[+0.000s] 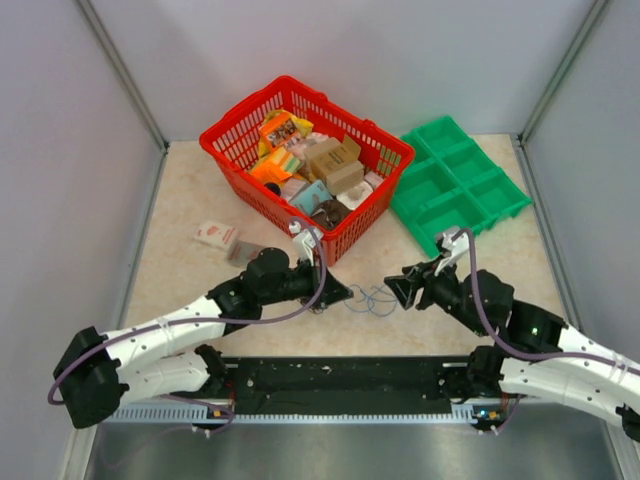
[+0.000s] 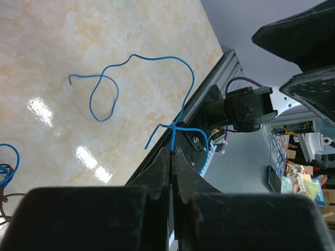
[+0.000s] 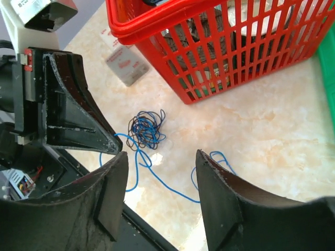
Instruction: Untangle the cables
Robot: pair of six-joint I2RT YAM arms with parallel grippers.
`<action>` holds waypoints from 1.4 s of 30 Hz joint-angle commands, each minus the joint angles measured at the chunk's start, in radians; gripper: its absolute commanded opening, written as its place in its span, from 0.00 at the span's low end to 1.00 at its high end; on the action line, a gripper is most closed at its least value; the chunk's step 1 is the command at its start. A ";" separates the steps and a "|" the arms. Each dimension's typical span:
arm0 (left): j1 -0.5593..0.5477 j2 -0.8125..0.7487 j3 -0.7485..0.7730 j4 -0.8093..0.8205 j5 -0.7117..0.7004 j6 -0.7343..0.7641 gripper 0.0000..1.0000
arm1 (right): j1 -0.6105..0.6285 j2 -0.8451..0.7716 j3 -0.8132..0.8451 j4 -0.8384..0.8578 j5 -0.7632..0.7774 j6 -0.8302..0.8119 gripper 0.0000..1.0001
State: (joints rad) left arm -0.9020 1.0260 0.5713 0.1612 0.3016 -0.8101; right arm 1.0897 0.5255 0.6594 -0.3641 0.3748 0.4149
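A small tangled ball of blue and dark wires (image 3: 146, 129) lies on the table beneath my left gripper, and a separate blue strand hangs in the air between my two grippers. My left gripper (image 2: 171, 150) is shut on the blue strand at a small knot, and the rest of that strand (image 2: 154, 57) loops over the table. In the top view the left gripper (image 1: 338, 294) sits over the tangle. My right gripper (image 3: 161, 157) is open and empty above the blue strand, just right of the left gripper. The left gripper's fingers (image 3: 78, 115) show beside it.
A red basket (image 1: 222, 141) full of packets stands just behind the grippers, its wall close in the right wrist view (image 3: 220, 57). A green compartment tray (image 1: 455, 180) lies at back right. A small white box (image 1: 215, 235) and a grey packet (image 1: 243, 252) lie left of the basket.
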 commanded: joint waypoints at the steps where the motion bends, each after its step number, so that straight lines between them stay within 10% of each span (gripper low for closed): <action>1: -0.002 -0.010 0.081 -0.103 -0.021 0.064 0.00 | -0.010 -0.035 0.005 -0.018 0.010 0.080 0.56; 9: -0.064 0.129 0.186 -0.236 -0.123 0.083 0.00 | -0.014 -0.021 -0.049 -0.171 0.220 0.371 0.60; 15: -0.190 0.388 0.344 -0.301 -0.327 0.066 0.00 | -0.088 0.010 -0.139 -0.266 0.076 0.643 0.63; 27: -0.218 0.671 0.430 -0.230 -0.341 0.040 0.04 | -0.166 -0.039 -0.253 -0.305 0.016 0.704 0.66; 36: -0.218 0.525 0.336 -0.241 -0.398 0.026 0.48 | -0.166 -0.010 -0.222 -0.285 0.012 0.480 0.79; 42: -0.218 0.236 0.208 -0.230 -0.440 0.031 0.55 | -0.273 0.091 -0.262 -0.119 -0.187 0.382 0.84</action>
State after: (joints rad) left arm -1.1164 1.4754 0.8429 -0.1162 -0.0814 -0.7807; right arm 0.8940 0.5446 0.3992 -0.6338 0.3431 0.9062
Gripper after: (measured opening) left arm 0.540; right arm 0.825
